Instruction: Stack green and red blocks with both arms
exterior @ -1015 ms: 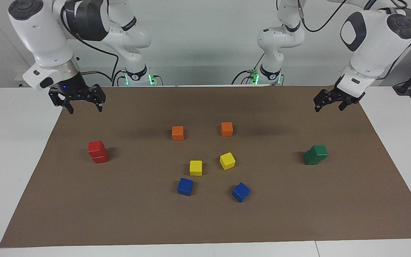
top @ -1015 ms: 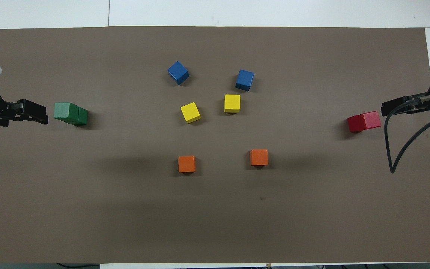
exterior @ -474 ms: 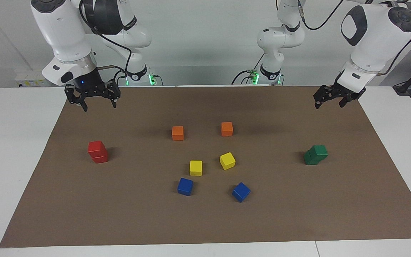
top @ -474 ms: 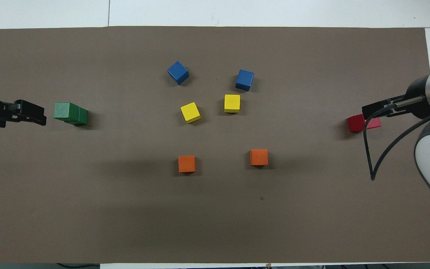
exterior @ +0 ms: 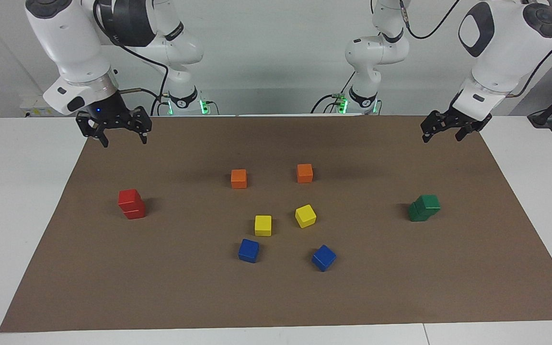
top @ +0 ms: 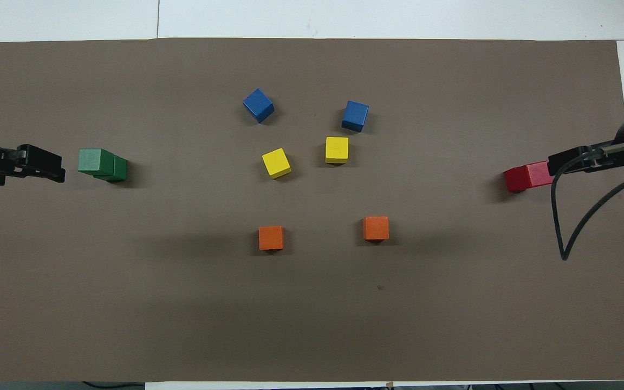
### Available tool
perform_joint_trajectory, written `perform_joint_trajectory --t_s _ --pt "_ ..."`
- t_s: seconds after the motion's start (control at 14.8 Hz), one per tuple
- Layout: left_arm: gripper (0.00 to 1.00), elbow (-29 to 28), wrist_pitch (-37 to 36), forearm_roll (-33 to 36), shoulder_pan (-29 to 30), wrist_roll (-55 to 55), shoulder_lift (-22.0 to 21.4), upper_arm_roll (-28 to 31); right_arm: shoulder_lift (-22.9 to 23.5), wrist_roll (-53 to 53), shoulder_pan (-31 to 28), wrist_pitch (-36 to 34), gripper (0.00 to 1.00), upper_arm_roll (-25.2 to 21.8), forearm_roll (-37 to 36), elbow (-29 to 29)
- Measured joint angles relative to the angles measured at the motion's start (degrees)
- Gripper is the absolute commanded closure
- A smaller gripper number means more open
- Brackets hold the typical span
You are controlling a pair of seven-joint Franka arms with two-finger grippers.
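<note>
Two red blocks [exterior: 131, 203] stand stacked on the brown mat toward the right arm's end; the stack also shows in the overhead view [top: 526, 177]. Two green blocks [exterior: 424, 207] stand stacked toward the left arm's end, the top one a little offset; they also show in the overhead view [top: 101, 164]. My right gripper [exterior: 124, 141] hangs open and empty in the air over the mat's edge nearest the robots, apart from the red stack. My left gripper [exterior: 441, 138] hangs open and empty over the mat's side, apart from the green stack.
Two orange cubes [exterior: 238, 178] [exterior: 304, 173], two yellow cubes [exterior: 263, 225] [exterior: 305, 215] and two blue cubes [exterior: 248, 250] [exterior: 323, 258] lie in the middle of the brown mat [exterior: 276, 297]. White table surrounds the mat.
Both grippers are close to where they were at first. The right gripper swung toward the middle, then back. The blocks have not moved.
</note>
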Motion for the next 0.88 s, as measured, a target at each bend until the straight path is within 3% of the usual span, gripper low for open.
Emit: perform_joint_trajectory --t_s 0.88 --pt "0.0 -0.01 0.87 0.0 0.46 0.0 0.01 0.06 -0.12 4.11 0.07 -1.86 0.0 -0.59 0.04 0.2"
